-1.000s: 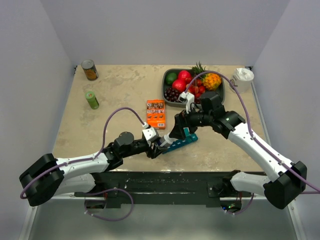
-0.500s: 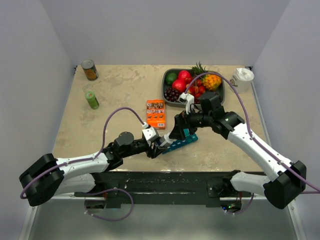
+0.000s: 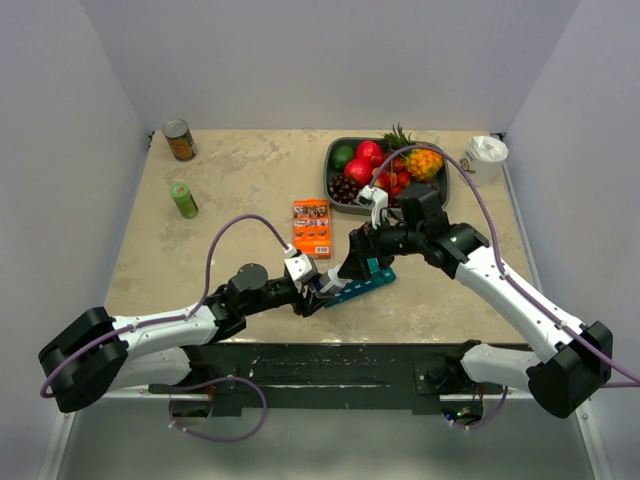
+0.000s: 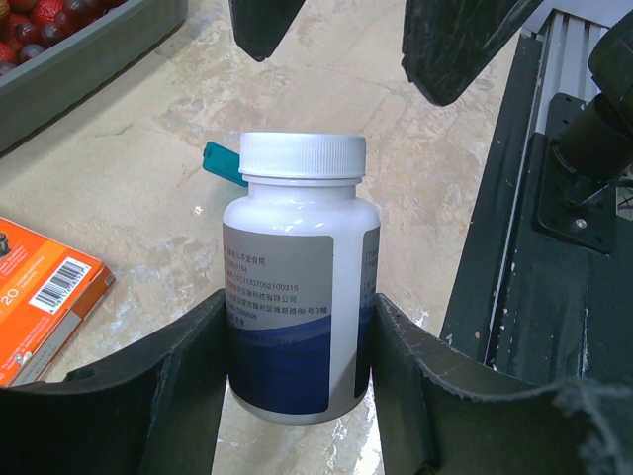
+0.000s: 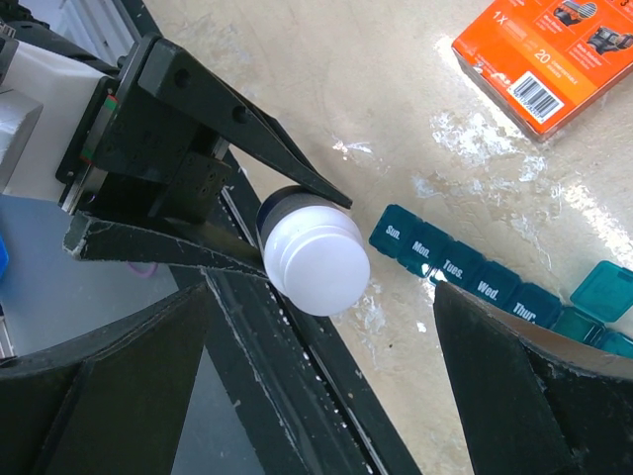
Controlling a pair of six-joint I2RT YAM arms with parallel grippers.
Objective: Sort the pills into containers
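Observation:
My left gripper (image 4: 300,332) is shut on the small white bottle (image 4: 297,277) with the blue-purple label and holds it tilted above the table; its white cap is on. My right gripper (image 5: 318,297) is open and reaches at a slant from the right toward the cap (image 5: 316,259), one finger on each side, not touching it. The teal pill-organiser strip (image 3: 365,284) lies just right of the bottle, with day labels showing in the right wrist view (image 5: 465,272) and one lid open at its far end (image 5: 603,287). No pills are in view.
A flat orange box (image 3: 312,226) lies behind the bottle. A grey tray (image 3: 334,150) of fruit stands at the back right, with a white cup (image 3: 487,152) beside it. A can (image 3: 179,139) and a green bottle (image 3: 183,199) stand at the back left.

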